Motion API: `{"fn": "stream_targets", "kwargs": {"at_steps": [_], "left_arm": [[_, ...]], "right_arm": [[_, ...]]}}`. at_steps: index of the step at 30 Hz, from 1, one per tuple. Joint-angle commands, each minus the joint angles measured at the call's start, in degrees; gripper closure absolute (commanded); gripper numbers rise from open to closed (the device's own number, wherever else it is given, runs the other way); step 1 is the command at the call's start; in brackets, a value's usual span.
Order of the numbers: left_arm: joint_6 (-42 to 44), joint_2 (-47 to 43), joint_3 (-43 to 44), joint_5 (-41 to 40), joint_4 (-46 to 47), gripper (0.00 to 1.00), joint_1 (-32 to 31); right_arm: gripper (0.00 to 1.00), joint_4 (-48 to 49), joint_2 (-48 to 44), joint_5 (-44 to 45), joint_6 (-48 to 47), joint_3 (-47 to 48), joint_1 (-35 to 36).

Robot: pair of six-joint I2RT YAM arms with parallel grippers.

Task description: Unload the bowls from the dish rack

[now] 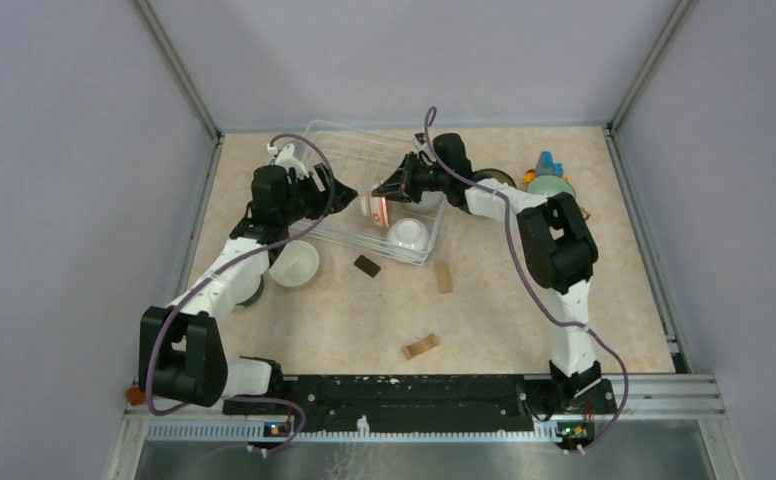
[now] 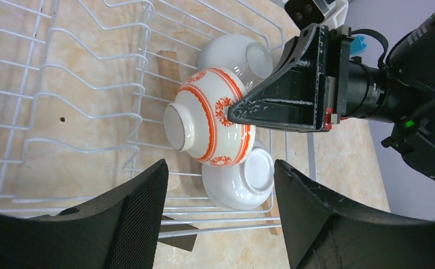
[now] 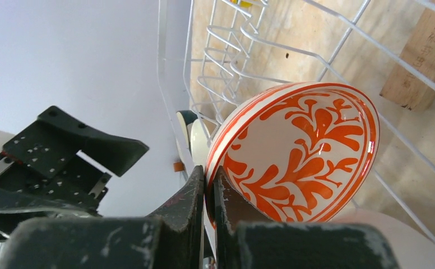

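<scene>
The white wire dish rack (image 1: pixel 349 150) stands at the back middle of the table. My right gripper (image 1: pixel 382 192) is shut on the rim of a white bowl with orange-red pattern (image 1: pixel 377 208), held tilted on edge above the rack floor. In the right wrist view the fingers (image 3: pixel 208 176) pinch that bowl's rim (image 3: pixel 299 151). Two plain white bowls lie in the rack, one at its front (image 1: pixel 407 235) and one behind (image 1: pixel 426 200). My left gripper (image 1: pixel 347 196) is open and empty, just left of the patterned bowl (image 2: pixel 204 120), its jaws wide apart (image 2: pixel 221 168).
A white bowl (image 1: pixel 294 263) and a dark bowl (image 1: pixel 252 292) sit on the table by the left arm. A dark bowl (image 1: pixel 494 178) and a pale green one (image 1: pixel 549 185) sit right of the rack. Wooden blocks (image 1: pixel 367 265) (image 1: pixel 444 277) (image 1: pixel 421 346) lie in front.
</scene>
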Motion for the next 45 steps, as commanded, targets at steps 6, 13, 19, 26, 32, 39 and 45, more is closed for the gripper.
{"fn": "stream_targets", "kwargs": {"at_steps": [6,13,19,26,32,39,45], "left_arm": [[1.74,-8.23,-4.91,-3.1,3.69,0.25,-0.04],[3.44,-13.06,-6.22,-4.91,2.58,0.24,-0.09],[3.98,-17.4,-8.06,-7.82,2.35,0.22,-0.02],[1.58,-18.01,-10.71,-11.02,4.33,0.16,0.01],[-2.53,-20.34,-10.96,-20.52,-0.39,0.02,-0.01],[-5.56,-25.73,-14.53,-28.81,-0.15,0.01,0.04],[-9.38,-25.98,-15.65,-29.77,-0.53,0.01,0.03]], "right_arm": [[1.0,-11.9,-13.37,3.71,-16.85,6.43,0.01],[1.0,-17.84,-26.81,11.76,-27.52,-0.07,-0.85],[1.0,-17.43,-42.52,26.83,-35.86,-13.53,-1.06],[1.0,-16.04,-56.68,40.22,-39.5,-29.4,-1.16],[1.0,-15.37,-63.01,50.05,-38.69,-39.53,-1.13],[1.0,-14.49,-63.18,57.21,-36.65,-45.12,-1.19],[1.0,-17.42,-56.77,57.03,-36.73,-42.02,-1.16]]}}
